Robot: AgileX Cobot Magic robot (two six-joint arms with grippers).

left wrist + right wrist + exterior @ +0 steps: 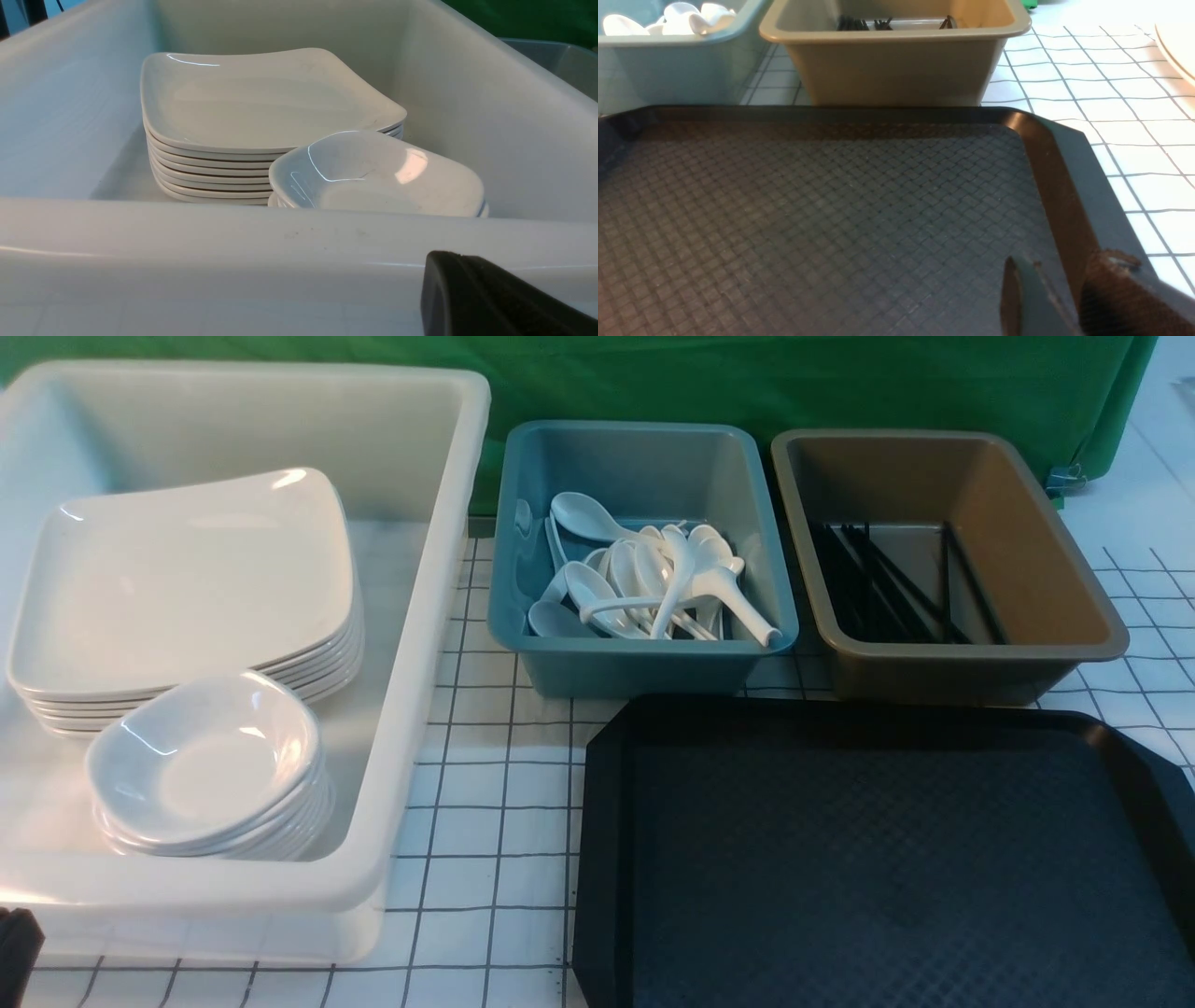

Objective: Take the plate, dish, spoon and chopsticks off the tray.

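Tray (887, 859) lay bare, tableware sorted by kind.
Plates (187, 579) and dishes (205, 761) stacked in the white tub (411, 709); left gripper (495, 298) clenched (empty); right gripper's (1052, 298) grip unclear.

Setting: staged dish-sorting test bench, lab-like. Evidence: desk (485, 803) under white grid-lined cover; green cloth backdrop (747, 383); white tub (411, 709) of stacked crockery; teal tub (644, 667) of spoons; brown tub (971, 667) of chopsticks; black tray (878, 859).

tray (887, 859) cropped at frame edge, chopsticks (887, 583) indistinct
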